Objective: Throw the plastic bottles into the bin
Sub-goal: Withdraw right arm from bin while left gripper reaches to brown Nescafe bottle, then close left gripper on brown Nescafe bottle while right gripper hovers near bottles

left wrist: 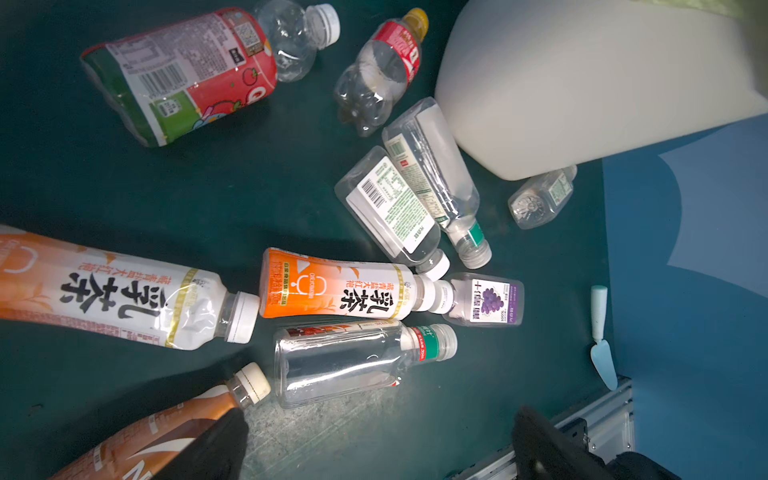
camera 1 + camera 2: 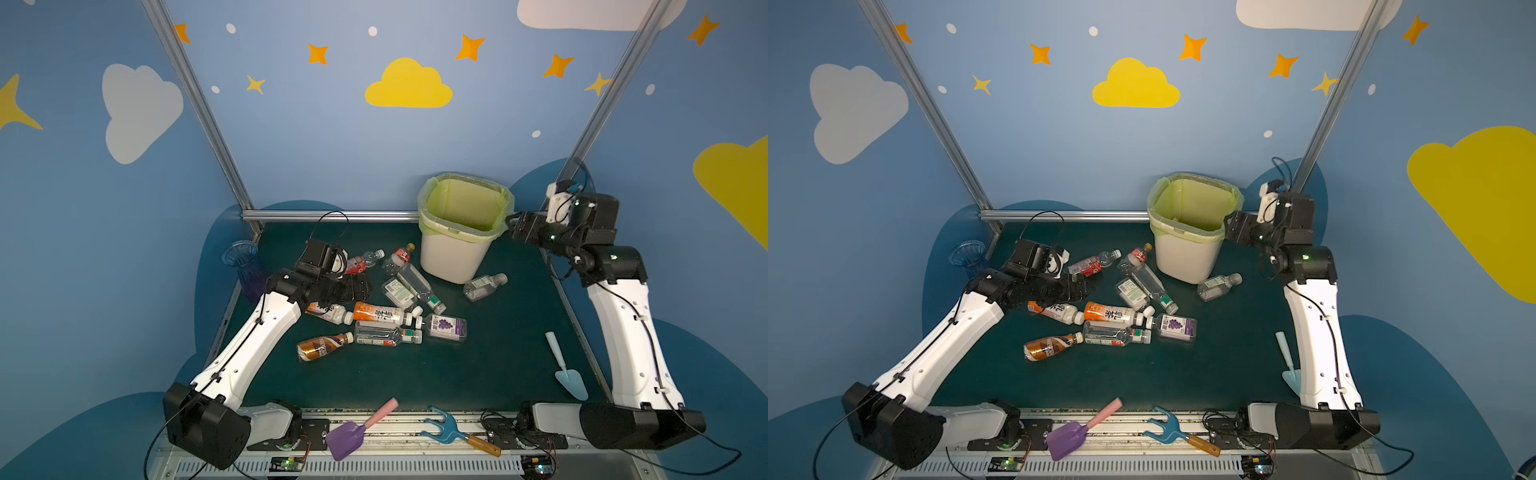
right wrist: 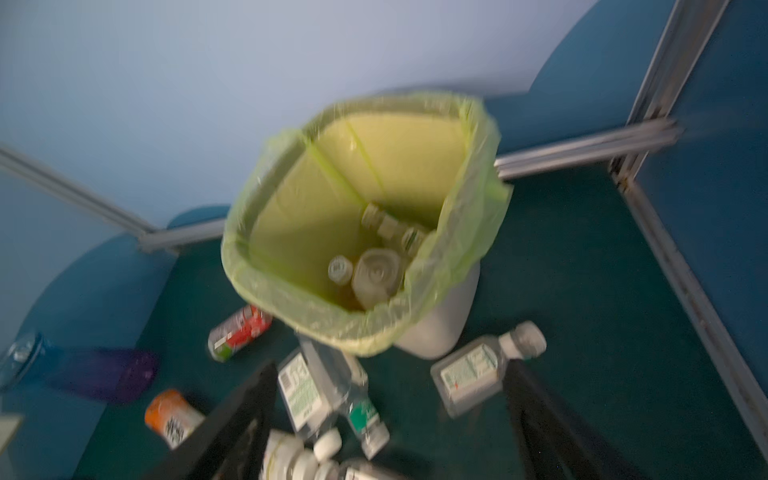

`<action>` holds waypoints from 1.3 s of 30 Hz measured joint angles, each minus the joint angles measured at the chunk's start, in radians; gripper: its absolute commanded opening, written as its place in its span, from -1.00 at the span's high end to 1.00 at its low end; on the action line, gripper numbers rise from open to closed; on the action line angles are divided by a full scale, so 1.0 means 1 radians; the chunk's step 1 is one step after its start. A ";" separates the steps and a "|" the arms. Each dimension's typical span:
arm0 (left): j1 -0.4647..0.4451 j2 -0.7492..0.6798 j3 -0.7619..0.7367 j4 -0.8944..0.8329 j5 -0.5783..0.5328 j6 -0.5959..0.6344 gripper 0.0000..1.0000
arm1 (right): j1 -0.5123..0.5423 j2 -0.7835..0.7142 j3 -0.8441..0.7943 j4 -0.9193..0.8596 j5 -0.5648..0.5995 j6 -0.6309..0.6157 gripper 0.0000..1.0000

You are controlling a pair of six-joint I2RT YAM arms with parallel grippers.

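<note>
The cream bin (image 2: 451,259) with its yellow-green liner stands at the back of the mat. Inside it lie some clear bottles (image 3: 376,274). Several plastic bottles lie loose on the mat: a red-label one (image 2: 360,262), an orange one (image 2: 378,312), a purple grape one (image 2: 446,327), a brown one (image 2: 322,347) and a small clear one (image 2: 484,286) beside the bin. My left gripper (image 2: 358,287) hovers well above the pile, open and empty (image 1: 380,444), near a clear bottle (image 1: 357,361). My right gripper (image 2: 513,226) hangs at the bin's right rim, open and empty (image 3: 390,415).
A ribbed blue-purple vase (image 2: 245,266) stands at the mat's back-left corner. A light blue trowel (image 2: 565,365) lies by the right arm. A purple shovel (image 2: 353,432) and a blue fork (image 2: 449,428) rest on the front rail. Metal frame bars border the mat.
</note>
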 measured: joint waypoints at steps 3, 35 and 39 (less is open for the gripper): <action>0.002 0.027 -0.009 -0.019 -0.019 -0.028 -0.99 | 0.064 -0.025 -0.109 -0.063 -0.021 -0.039 -0.57; 0.018 0.011 -0.260 -0.198 -0.222 -0.083 -0.99 | 0.409 -0.035 -0.385 -0.050 -0.071 -0.067 -0.55; 0.018 0.074 -0.208 -0.198 -0.286 -0.042 -0.99 | 0.413 -0.045 -0.411 -0.046 -0.074 -0.067 -0.56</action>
